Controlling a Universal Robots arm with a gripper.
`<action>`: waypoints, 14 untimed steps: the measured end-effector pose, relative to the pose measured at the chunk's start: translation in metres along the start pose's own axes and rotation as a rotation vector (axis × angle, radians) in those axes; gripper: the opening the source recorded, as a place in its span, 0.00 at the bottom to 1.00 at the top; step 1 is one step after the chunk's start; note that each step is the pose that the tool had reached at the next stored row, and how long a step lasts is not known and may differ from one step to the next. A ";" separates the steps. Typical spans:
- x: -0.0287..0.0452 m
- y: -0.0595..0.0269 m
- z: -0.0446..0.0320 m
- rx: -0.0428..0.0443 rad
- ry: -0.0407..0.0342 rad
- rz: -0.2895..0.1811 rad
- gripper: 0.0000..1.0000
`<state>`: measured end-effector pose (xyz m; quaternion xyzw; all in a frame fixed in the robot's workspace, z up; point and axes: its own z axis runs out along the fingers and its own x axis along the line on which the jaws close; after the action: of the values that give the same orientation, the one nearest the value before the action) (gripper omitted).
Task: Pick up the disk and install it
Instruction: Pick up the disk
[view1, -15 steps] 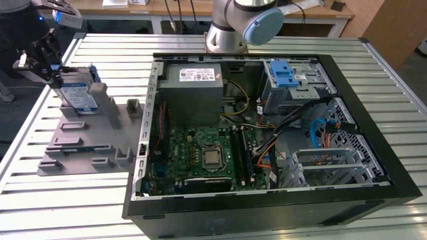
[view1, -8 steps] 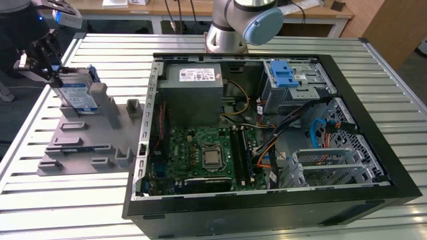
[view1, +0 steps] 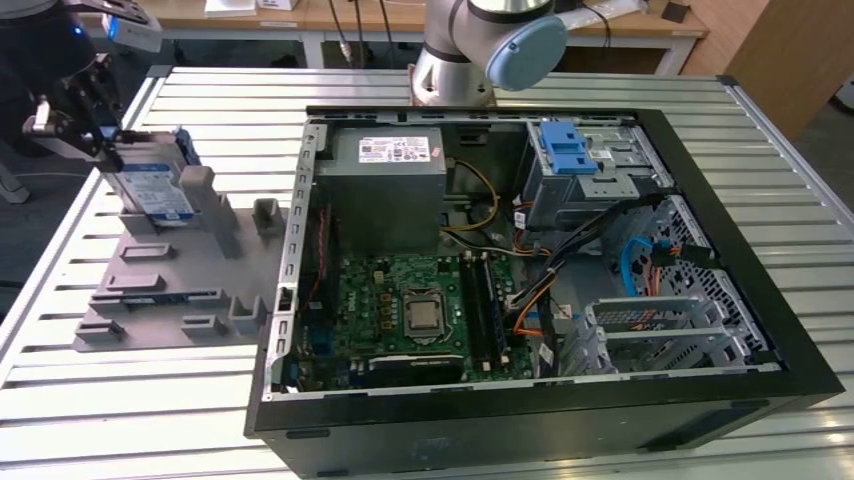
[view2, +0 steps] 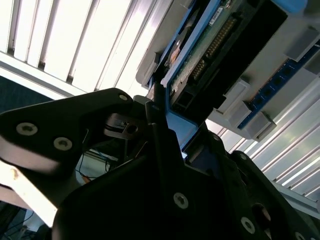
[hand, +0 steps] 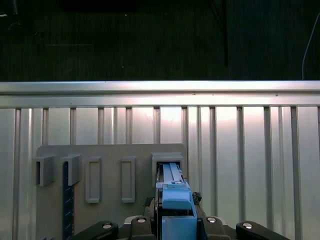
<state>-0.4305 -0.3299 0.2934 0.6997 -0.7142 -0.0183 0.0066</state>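
Slatted aluminium tabletop (view1: 134, 410), carrying an open black computer case (view1: 534, 415). Gripper (view1: 104, 140): dark fingers (view2: 152, 112) closed on the blue-railed edges of the disk (view1: 150, 185), a flat silver hard drive with white-and-blue label, standing upright at a grey slotted plastic holder (view1: 147, 300) beside the case. Risk: narrow edge grip; drive could tilt and jam against slot walls.

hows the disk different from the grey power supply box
The disk stands on edge at the grey fixture, outside the computer case; the power supply box sits inside it. The disk is thin and small, the box bulky. The disk has blue rails and a white-and-blue label; the box a white sticker. The gripper holds the disk, not the box. Both are rectangular and grey.
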 end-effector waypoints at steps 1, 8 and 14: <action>0.0000 0.0000 -0.0004 0.0001 0.0000 0.000 0.36; -0.0001 0.0002 -0.0048 0.0000 0.0000 0.000 0.36; -0.0002 0.0004 -0.0124 0.0000 -0.0001 0.000 0.36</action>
<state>-0.4304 -0.3299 0.3058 0.6997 -0.7141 -0.0183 0.0065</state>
